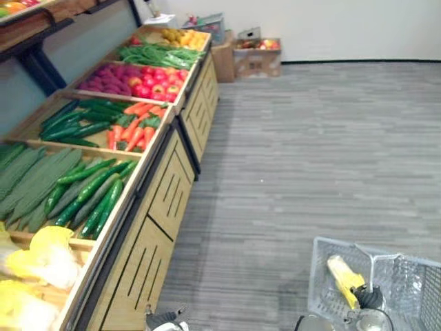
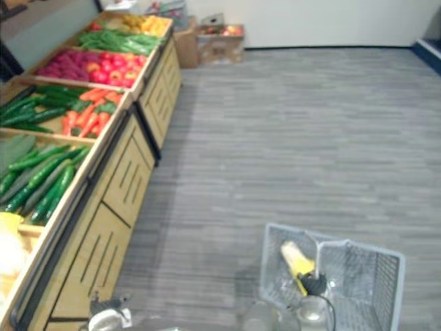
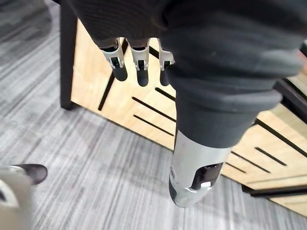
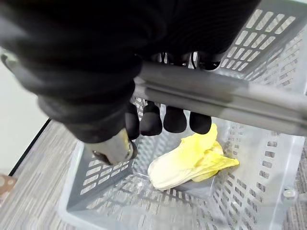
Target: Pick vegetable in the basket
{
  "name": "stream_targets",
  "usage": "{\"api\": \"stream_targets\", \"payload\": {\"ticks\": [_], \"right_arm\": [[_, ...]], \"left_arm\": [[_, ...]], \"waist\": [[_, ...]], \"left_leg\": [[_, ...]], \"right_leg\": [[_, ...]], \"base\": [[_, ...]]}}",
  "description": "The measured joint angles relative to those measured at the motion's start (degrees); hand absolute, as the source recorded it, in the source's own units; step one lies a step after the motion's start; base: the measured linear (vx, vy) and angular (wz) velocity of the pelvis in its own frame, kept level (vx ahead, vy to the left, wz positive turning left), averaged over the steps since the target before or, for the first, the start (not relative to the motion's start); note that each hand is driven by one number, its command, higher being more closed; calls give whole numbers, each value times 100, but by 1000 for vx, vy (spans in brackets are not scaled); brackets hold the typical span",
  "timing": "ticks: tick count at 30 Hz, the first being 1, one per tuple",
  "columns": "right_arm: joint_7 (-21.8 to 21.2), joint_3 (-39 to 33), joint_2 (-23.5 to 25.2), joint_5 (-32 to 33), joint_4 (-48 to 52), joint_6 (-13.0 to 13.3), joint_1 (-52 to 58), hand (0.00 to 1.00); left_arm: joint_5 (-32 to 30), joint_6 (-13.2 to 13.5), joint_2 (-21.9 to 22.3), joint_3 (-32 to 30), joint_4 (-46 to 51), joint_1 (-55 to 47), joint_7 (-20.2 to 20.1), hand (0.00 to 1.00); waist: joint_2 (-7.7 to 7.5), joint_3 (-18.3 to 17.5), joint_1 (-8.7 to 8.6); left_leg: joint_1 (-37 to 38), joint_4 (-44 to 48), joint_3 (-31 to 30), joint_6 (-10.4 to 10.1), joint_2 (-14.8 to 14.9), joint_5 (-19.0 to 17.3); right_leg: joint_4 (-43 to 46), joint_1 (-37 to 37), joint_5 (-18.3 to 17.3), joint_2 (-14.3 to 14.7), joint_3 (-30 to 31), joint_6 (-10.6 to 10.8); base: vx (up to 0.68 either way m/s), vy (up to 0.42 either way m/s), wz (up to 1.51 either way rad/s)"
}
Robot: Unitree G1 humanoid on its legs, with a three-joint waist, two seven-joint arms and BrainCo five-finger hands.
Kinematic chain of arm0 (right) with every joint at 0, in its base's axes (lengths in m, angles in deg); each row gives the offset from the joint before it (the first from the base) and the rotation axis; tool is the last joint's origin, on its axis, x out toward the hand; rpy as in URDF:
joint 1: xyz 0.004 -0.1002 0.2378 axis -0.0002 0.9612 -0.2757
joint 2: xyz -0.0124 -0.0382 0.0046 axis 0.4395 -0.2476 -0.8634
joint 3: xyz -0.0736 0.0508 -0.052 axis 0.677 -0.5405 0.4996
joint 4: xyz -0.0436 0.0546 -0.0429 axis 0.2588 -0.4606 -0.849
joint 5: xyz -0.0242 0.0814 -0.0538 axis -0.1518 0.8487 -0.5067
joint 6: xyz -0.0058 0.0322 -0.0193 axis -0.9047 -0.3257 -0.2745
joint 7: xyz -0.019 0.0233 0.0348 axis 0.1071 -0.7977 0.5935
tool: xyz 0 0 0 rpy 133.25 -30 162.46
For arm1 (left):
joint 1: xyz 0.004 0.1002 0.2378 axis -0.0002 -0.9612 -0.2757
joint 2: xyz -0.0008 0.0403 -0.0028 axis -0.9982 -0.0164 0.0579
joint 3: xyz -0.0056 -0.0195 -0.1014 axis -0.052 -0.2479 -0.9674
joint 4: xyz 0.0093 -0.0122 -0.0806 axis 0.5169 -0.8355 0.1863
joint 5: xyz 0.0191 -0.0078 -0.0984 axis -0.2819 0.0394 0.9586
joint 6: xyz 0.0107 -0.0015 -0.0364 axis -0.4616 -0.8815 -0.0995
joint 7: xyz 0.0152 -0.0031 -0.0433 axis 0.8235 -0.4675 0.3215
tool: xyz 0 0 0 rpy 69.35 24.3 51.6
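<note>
A grey mesh basket (image 1: 413, 283) hangs at my lower right over the floor. My right hand (image 4: 163, 117) is shut on its grey handle (image 4: 225, 98), fingers curled under the bar. Inside the basket lies a pale yellow cabbage (image 4: 192, 160), seen from above as a yellow leafy piece (image 2: 298, 261) near the basket's left wall. My left hand (image 3: 142, 72) hangs open, fingers straight, beside the front panel of the wooden produce stand (image 3: 144, 110), holding nothing.
The wooden stand (image 1: 158, 207) runs along my left with bins of yellow cabbages (image 1: 34, 265), cucumbers (image 1: 89, 193), carrots (image 1: 134, 124), red apples (image 1: 158, 83) and green beans (image 1: 158, 54). Cardboard boxes (image 1: 255, 58) stand by the far wall. Grey floor (image 1: 310, 152) stretches to the right.
</note>
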Motion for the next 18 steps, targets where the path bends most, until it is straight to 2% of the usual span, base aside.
{"api": "stream_targets", "payload": {"ticks": [1, 2, 3, 4, 5, 6, 7, 8, 9, 10, 11, 12, 13, 14, 15, 16, 17, 18], "right_arm": [[-3, 16, -22, 0, 0, -1, 46, 100], [-3, 50, -40, -3, 1, 0, 79, 100], [-2, 88, -50, -9, 14, 4, 113, 100], [1, 96, -45, -17, 17, 5, 131, 100], [11, 146, -54, -23, 24, 5, 116, 100], [29, 137, -79, -23, 29, 3, 100, 100], [28, 134, -130, -21, 31, 2, 100, 100], [28, 140, -134, -21, 33, 2, 121, 100], [30, 138, -131, -21, 34, 2, 132, 100], [28, 138, -136, -21, 33, 2, 151, 100], [27, 127, -153, -22, 34, 3, 178, 100], [21, 120, -155, -25, 34, 3, 175, 100], [18, 86, -147, -36, 35, 3, 189, 100], [18, 72, -136, -43, 19, 14, 208, 100], [0, 99, 5, -37, -50, -28, 156, 100], [-15, 209, 94, -40, -18, -8, 159, 100], [-43, 280, 215, -44, 18, 18, 95, 100], [-72, 358, 266, -44, 16, 15, -53, 100]], "left_arm": [[1, 0, -1, -46, 1, -51, 19, 0], [9, -3, -2, -101, 0, -138, 33, 0], [9, -8, -22, -148, 0, -194, 39, 0], [7, -7, -37, -153, 2, -203, 39, 0], [0, -9, -46, -148, 3, -193, 36, 0], [-2, -5, 1, -118, 6, -172, 20, 0], [-5, -6, 6, -113, 8, -158, 18, 0], [-14, -5, 0, -104, 21, -107, 16, 0], [-15, -5, -4, -91, 24, -71, 16, 0], [-16, -8, 7, -69, 34, -35, 13, 0], [-16, -14, 28, -57, 105, -11, 11, 0], [-17, -14, 30, -54, 129, -20, 11, 0], [-18, -43, 30, -89, 129, -32, 10, 0], [-18, -49, -1, -102, 122, -83, 6, 0], [-19, -68, -82, -134, 92, -87, -4, 0], [-17, -59, -156, -156, 177, -28, 0, 0], [-18, -49, -254, -244, 236, 56, -6, 0], [-15, -58, -260, -379, 230, 98, -7, 0]], "waist": [[40, 5, 12], [12, 22, 37], [27, 19, 35], [-20, 34, 37], [-77, 51, 49], [-79, 51, 37], [-81, 52, 32], [-109, 66, 18], [-131, 81, 7], [-140, 86, -4], [-122, 92, -3], [-98, 105, 6], [0, 93, 16], [137, 82, 50], [-100, 72, 18], [-246, 96, 14], [-450, 150, 58], [-546, 193, 100]], "left_leg": [[-82, 335, 33, 160, 139, 211], [-104, 518, 155, 258, 285, 595], [-140, 656, 229, 347, 432, 1131], [-217, 770, 283, 408, 513, 1469], [-379, 995, 433, 243, 545, 1197], [-571, 1027, 562, 218, 504, 669], [-667, 949, 611, 189, 435, 495], [-783, 407, 631, 135, 163, 349], [-801, 8, 631, 134, -2, 351], [-785, -960, 621, 127, -346, 417], [-718, -1988, 637, 192, -657, 797], [-681, -2413, 632, 311, -772, 1045], [-676, -2787, 628, 579, -864, 1456], [-681, -2761, 721, 898, -824, 1413], [-624, -2693, 792, 806, -964, 1327], [-675, -2631, 811, 808, -1057, 1200], [-715, -2539, 914, 720, -1125, 970], [-715, -2328, 1029, 708, -1116, 778]], "right_leg": [[-96, 184, -15, 50, -66, -10], [-322, 448, -25, 140, -126, -24], [-706, 753, 7, 279, -176, -62], [-923, 883, 71, 321, -206, -118], [-1238, 1105, 180, 345, -252, -175], [-1489, 1260, 283, 356, -334, -170], [-1613, 1357, 343, 365, -415, -176], [-1846, 1560, 400, 374, -550, -147], [-1915, 1668, 409, 369, -625, -132], [-2023, 1847, 418, 368, -729, -116], [-2079, 1990, 425, 402, -774, -101], [-2103, 2074, 430, 434, -776, -87], [-2176, 2207, 426, 561, -757, -31], [-2277, 2390, 339, 738, -676, 158], [-2373, 2486, 299, 626, -629, 202], [-2515, 2498, 299, 554, -546, 190], [-2682, 2526, 293, 500, -366, 176], [-2809, 2535, 394, 440, -202, 188]], "base": [[260, -169, 22], [278, -169, 11], [245, -148, 2], [265, -160, 5], [204, -131, 9], [196, -131, 11], [233, -116, 20], [235, -90, 24], [292, -46, 35], [256, 62, 31], [263, 107, 23], [286, 179, 8], [348, 260, -16], [358, 239, -7], [288, 152, 1], [228, 50, 6], [248, 53, -29], [250, 83, -47]]}}
